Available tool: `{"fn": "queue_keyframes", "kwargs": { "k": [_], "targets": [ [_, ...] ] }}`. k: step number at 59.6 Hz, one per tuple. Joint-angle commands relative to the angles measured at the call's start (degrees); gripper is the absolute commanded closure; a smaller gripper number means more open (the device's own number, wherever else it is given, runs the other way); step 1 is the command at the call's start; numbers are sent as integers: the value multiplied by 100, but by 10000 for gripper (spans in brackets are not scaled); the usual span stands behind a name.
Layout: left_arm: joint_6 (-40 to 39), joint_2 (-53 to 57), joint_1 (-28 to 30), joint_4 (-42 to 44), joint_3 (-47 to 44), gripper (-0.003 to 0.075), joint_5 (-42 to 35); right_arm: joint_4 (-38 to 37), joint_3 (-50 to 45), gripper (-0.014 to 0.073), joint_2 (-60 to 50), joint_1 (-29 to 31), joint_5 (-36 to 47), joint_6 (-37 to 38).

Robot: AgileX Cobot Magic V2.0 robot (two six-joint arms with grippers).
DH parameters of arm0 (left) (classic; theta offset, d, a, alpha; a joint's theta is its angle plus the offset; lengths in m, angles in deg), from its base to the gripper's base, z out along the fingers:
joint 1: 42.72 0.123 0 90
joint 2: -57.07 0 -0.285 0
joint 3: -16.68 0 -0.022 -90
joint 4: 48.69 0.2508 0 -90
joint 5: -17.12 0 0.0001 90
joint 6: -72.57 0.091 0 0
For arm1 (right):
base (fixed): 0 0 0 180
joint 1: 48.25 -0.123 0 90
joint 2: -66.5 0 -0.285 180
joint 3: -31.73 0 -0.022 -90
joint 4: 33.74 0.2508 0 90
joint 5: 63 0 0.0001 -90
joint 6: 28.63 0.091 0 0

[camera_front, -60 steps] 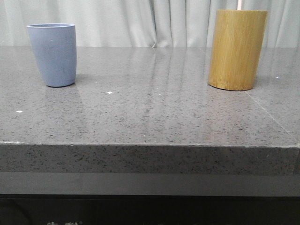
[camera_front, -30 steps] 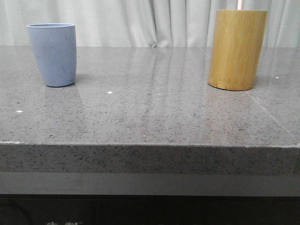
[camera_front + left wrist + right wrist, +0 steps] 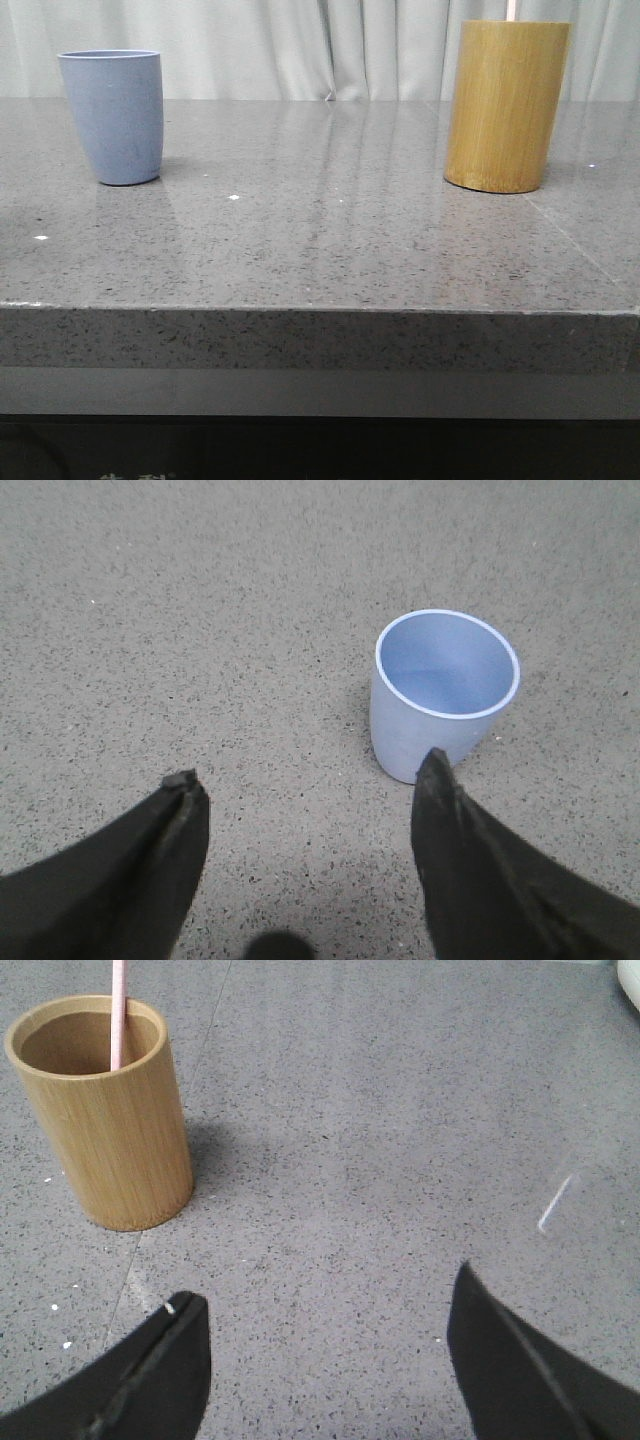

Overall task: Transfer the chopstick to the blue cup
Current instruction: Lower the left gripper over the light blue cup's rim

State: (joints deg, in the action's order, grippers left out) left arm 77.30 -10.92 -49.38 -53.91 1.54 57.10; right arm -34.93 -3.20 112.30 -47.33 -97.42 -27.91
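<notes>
Nothing is being carried yet; the job looks to be at its very start. The thin pale pink chopstick (image 3: 117, 1015) is standing in the tall yellow-brown bamboo cylinder (image 3: 506, 105) on the right of the speckled grey counter (image 3: 320, 240), while the matte periwinkle-blue cup (image 3: 113, 116) is sitting empty, well apart on the left. The right gripper (image 3: 325, 1335) is hovering wide open near the cylinder, holding nothing; the left gripper (image 3: 310, 805) is gaping empty beside the cup. Next, I'd judge, the right gripper needs to close on the stick's exposed top.

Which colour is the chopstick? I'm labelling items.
Pale pink chopstick, clearest in the right wrist view.
</notes>
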Motion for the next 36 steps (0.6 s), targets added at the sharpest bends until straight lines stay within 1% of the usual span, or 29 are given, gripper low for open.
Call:
{"fn": "queue_keyframes", "kwargs": {
  "k": [1, 13, 22, 27, 36],
  "targets": [
    [34, -321, -33, -80, 634, 293, 37, -32, 196, 76, 10, 0, 430, 5],
    [34, -1170, -33, -264, 1425, 293, 549, -32, 196, 76, 10, 0, 430, 5],
    [49, -1761, -174, -320, 1903, 293, 592, -32, 196, 76, 10, 0, 430, 5],
    [202, -2061, -291, -320, 2125, 293, 626, -32, 196, 76, 10, 0, 430, 5],
    [236, -2601, -446, -320, 2551, 293, 868, -32, 196, 76, 10, 0, 430, 5]
  ]
}}
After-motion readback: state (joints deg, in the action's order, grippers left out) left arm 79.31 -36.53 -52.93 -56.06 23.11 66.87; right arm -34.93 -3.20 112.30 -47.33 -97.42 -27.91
